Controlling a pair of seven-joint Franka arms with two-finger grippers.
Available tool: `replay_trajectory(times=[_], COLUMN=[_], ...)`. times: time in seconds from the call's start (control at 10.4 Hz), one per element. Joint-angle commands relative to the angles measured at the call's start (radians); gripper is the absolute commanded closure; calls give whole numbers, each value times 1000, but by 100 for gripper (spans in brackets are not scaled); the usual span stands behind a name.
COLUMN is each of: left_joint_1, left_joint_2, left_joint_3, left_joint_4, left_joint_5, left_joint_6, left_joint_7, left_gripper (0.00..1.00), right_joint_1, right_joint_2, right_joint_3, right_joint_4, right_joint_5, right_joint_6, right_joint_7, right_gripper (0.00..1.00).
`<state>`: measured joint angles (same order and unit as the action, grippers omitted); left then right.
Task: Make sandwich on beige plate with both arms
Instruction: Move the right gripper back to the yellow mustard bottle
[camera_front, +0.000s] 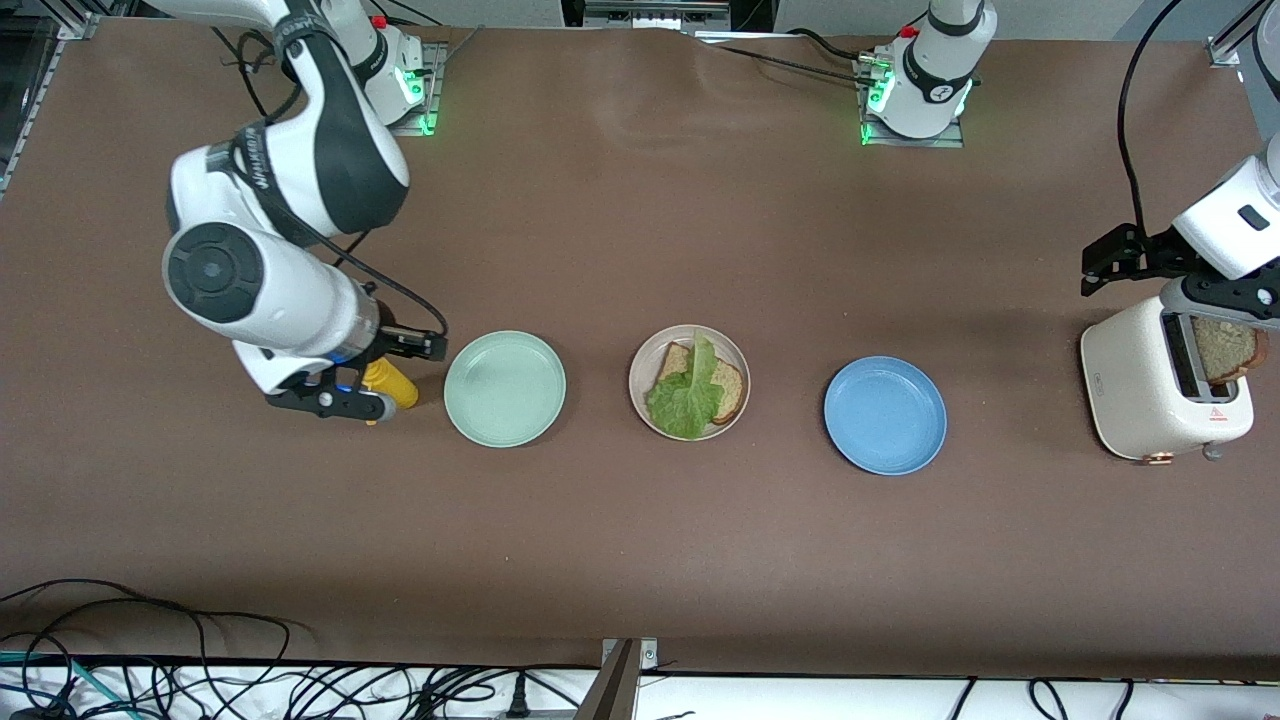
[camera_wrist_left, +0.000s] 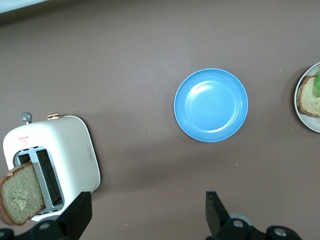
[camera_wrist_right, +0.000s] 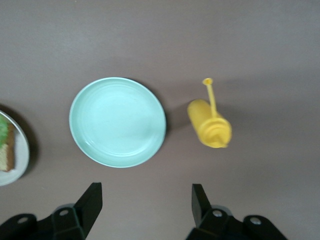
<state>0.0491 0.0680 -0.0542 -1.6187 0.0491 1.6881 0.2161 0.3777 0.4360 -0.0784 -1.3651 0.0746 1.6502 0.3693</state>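
— How did the grippers stand?

— The left gripper hung with its fingers spread wide and nothing between them, up over the bare table beside a white toaster at the left arm's end. A slice of bread stuck up out of the toaster's slot. The right gripper was parted too, empty, above a yellow squeeze bottle standing just beside the mint-green plate.

— And the sandwich?

— Half built. One bread slice lay on the beige plate at the middle of the table, with a ruffled lettuce leaf draped over it, no top slice on it yet. A blue plate sat between that plate and the toaster, well apart from both.
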Motion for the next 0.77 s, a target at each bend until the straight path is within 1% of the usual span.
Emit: replay_trajectory(times=[0.0,0.1,0.38,0.48,0.67], left_joint_1=[5,6,6,6,6], left_joint_2=[7,6,7,7,7], left_joint_3=[-1,-1,1,1,1], left_joint_4=[22,22,23,29,31], left_joint_5=[-18,-20,-20,-18,-18], left_joint_6=[-16,-16,-18,-18,-18], left_joint_7=[-1,0,-1,-3,-1], left_gripper=[0,0,0,0,0], right_joint_1=[1,-5,-54,-71,-83], right_joint_2=[-82,-104,-137,-154,-216], right_joint_3=[-46,-63,-67,-66,-64], right_joint_4=[-104,-130,-190,-236,-380], right_joint_5=[2,2,1,2,4], right_joint_6=[16,35,101,150,299], right_joint_7=[-195,-295,-511,-609,-706], right_gripper=[19,17,16,16,16])
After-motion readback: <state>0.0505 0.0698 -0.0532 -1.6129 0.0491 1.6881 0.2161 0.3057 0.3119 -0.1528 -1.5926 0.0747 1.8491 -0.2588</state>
